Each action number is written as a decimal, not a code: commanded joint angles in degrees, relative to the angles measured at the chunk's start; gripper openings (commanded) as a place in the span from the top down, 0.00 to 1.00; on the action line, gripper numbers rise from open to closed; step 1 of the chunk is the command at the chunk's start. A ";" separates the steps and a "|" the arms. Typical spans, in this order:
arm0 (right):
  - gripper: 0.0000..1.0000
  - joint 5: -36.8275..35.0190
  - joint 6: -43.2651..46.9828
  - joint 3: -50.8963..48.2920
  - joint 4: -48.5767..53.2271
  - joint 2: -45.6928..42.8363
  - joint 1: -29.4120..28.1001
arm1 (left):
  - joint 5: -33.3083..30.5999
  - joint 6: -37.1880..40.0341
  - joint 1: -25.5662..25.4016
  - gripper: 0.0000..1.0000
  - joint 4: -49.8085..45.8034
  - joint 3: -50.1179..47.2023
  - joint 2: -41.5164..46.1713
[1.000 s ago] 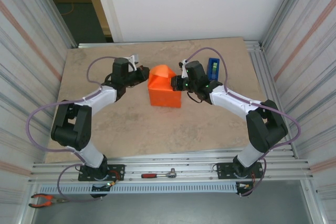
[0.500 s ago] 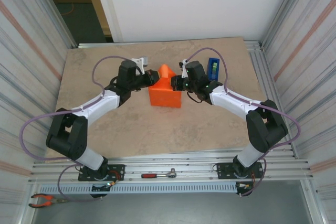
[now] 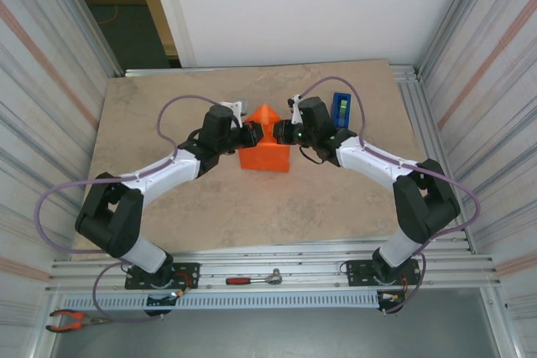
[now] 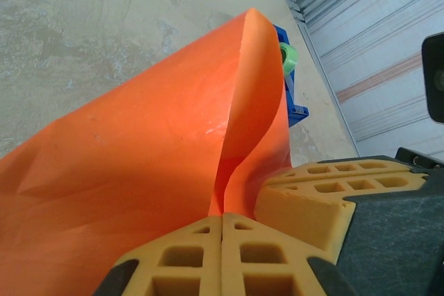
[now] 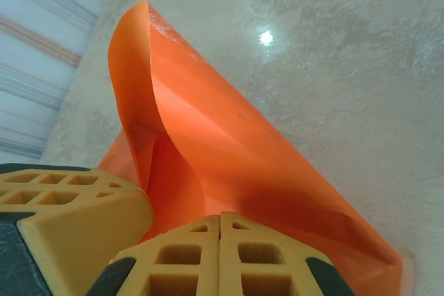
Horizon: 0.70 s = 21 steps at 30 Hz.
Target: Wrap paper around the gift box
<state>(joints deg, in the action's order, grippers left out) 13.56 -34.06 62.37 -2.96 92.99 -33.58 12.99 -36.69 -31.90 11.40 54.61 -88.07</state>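
Observation:
The orange paper is drawn up into a peak over the middle of the table, and the gift box is hidden beneath it. My left gripper is shut on the paper's left flap at the peak. My right gripper is shut on the right flap, right beside the left one. In the left wrist view the paper runs down into the closed left gripper, with one of the right gripper's fingers next to it. In the right wrist view the paper ends in the closed right gripper.
A blue tape dispenser stands on the table just right of the right wrist, and it also appears behind the paper. A ratchet wrench and pliers lie on the front rail. Corrugated walls close both sides.
My left gripper has swung right with the paper's left flap, raising it into a peak against the right gripper. The right arm has stayed put.

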 commanded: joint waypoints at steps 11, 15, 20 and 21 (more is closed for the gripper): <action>1.00 10.77 -1.66 2.09 5.64 0.35 4.19 | -1.82 0.61 -0.20 1.00 -1.47 -1.06 -1.46; 1.00 10.11 -1.97 -0.97 4.47 0.86 3.37 | 1.24 0.57 1.60 1.00 -2.89 1.57 0.78; 1.00 8.85 -2.06 -3.49 4.03 0.61 3.17 | 3.41 -1.33 8.31 1.00 -3.70 1.46 7.85; 1.00 8.77 -2.06 -3.61 3.96 0.61 3.17 | 3.65 -1.84 9.63 0.99 -3.21 0.86 8.82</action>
<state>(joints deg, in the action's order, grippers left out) 22.37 -35.35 61.56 -2.83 92.75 -29.39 15.33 -37.28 -25.87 8.23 55.07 -84.62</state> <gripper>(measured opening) 0.058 0.055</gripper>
